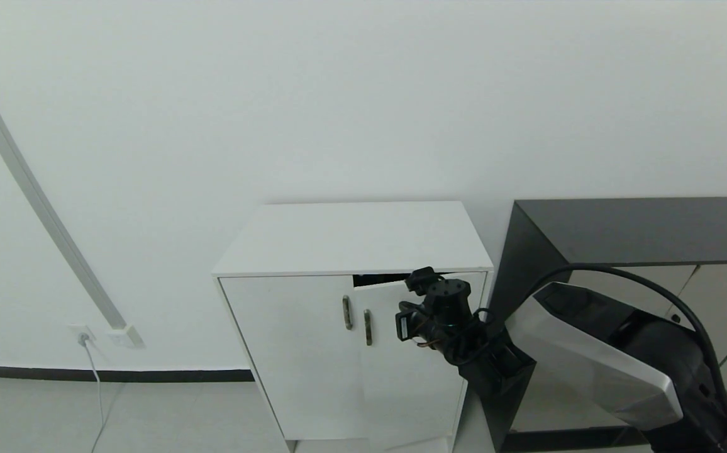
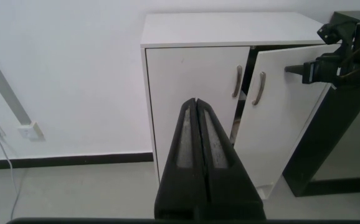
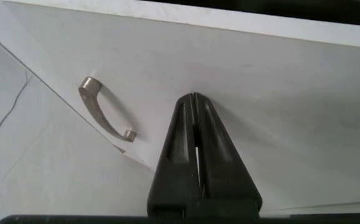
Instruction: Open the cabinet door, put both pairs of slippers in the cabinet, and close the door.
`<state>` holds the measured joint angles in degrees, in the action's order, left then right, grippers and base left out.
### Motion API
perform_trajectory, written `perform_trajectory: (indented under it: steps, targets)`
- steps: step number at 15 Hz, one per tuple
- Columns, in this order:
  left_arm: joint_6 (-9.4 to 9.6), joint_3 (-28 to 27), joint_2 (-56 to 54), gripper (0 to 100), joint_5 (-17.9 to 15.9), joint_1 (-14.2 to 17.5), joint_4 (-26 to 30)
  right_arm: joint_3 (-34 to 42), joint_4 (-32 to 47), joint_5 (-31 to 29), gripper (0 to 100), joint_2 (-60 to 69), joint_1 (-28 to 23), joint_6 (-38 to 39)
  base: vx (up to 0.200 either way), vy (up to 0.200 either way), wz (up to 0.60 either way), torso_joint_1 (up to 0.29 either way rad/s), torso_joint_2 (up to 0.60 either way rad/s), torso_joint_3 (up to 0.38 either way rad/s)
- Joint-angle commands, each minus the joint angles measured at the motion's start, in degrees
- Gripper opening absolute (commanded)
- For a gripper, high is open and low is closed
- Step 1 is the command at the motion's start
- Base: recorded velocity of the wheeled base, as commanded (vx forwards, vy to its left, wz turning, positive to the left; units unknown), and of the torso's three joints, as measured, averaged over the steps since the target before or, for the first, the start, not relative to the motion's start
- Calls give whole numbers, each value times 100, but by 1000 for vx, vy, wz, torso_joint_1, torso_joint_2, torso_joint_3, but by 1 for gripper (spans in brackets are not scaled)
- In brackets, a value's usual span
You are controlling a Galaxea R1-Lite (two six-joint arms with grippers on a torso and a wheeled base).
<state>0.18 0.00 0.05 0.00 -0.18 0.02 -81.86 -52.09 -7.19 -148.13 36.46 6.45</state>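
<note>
while the door stands only ajar, we list: white cabinet, against the wall; its right door, swung out a little, dark gap at the top; right gripper, fingers pressed together, tip at the door's face beside the handle; left gripper, fingers together, well apart from the cabinet. risks, as we judge: a push from the closed tip could press the door shut; a wide swing could strike the dark unit just beside.
</note>
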Motion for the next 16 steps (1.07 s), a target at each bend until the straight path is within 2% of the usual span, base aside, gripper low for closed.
perform_trajectory:
  steps: [1,16]
  targets:
    - [-1,0,4,0,0,1,6,-93,6,-1,0,-85,-8,-3,0,0,0,0,0,0]
    - [-1,0,4,0,9,1,-2,-568,252,-1,0,-217,-139,-12,0,0,0,0,0,0]
